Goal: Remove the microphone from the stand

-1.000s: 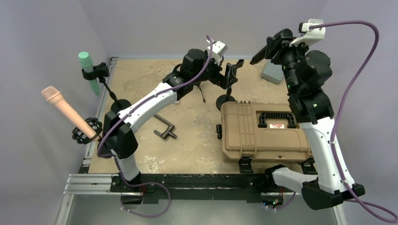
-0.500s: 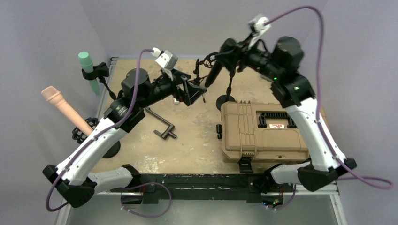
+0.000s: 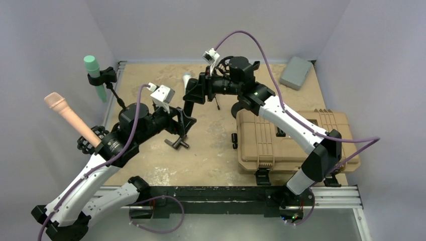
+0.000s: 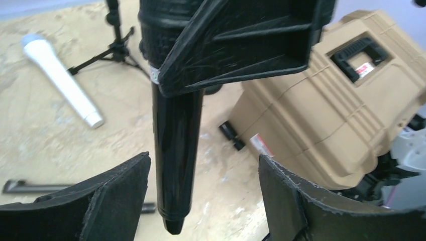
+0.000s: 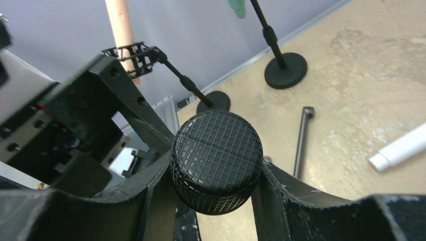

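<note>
Black, grid-meshed round-headed microphone (image 5: 216,155) wedged in right pincer (image 5: 215,193).

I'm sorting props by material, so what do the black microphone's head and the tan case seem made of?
Black microphone head: probably metal mesh, matte black, judging by its fine grid pattern. Tan case: likely hard moulded plastic, matte, given its raised ribs and rounded edges.

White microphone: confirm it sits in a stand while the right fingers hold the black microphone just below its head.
Wrong: the white microphone lies flat on the table, as the left wrist view shows. The right fingers do hold the black microphone just below its head.
</note>
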### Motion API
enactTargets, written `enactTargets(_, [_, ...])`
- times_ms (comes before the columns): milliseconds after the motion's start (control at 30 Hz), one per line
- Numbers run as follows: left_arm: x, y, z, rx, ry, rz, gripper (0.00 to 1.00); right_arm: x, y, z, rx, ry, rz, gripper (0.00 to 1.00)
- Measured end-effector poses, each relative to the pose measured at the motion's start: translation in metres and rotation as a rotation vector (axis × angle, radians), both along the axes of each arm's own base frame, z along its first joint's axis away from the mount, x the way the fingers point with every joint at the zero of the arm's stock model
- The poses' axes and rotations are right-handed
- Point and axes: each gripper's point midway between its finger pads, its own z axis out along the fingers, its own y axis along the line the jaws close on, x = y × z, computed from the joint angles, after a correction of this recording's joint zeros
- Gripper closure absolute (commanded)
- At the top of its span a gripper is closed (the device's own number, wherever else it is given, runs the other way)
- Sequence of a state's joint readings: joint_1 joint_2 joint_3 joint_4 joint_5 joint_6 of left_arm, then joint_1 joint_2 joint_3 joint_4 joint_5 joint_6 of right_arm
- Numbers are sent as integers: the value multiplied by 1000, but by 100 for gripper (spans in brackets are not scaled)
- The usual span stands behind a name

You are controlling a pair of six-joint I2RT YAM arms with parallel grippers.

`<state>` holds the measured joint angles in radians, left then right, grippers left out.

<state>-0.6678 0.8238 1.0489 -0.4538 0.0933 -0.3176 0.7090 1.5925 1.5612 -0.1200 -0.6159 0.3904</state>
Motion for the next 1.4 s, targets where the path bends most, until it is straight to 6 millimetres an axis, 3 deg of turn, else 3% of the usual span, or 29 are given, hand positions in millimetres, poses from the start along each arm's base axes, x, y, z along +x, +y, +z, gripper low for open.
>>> enactTargets(167, [6, 22, -22, 94, 24, 99, 39, -7, 15, 1, 49, 14, 28, 100])
enactTargets(333, [19, 27, -38, 164, 48, 153, 55, -7, 18, 3, 77, 16, 31, 100])
enactTargets(500, [26, 19, -51, 211, 66, 132, 100, -5, 19, -5, 82, 25, 20, 97])
enactTargets(533, [26, 18, -53, 217, 71, 127, 100, -5, 18, -7, 80, 28, 18, 92])
enactTargets(733, [31, 14, -59, 226, 83, 128, 100, 0, 13, -12, 72, 22, -12, 37])
enactTargets(833, [35, 15, -58, 214, 85, 151, 100, 3, 4, -6, 77, 8, -62, 21])
enactTargets(1000, [46, 25, -67, 161, 142, 224, 100, 16, -34, 19, 121, -25, -194, 5])
enactTargets(1167, [65, 35, -92, 122, 260, 297, 100, 45, -94, 38, 144, -82, -427, 4])
enactTargets(1400, [127, 47, -155, 195, 580, 394, 100, 37, -145, 68, 141, -227, -635, 5])
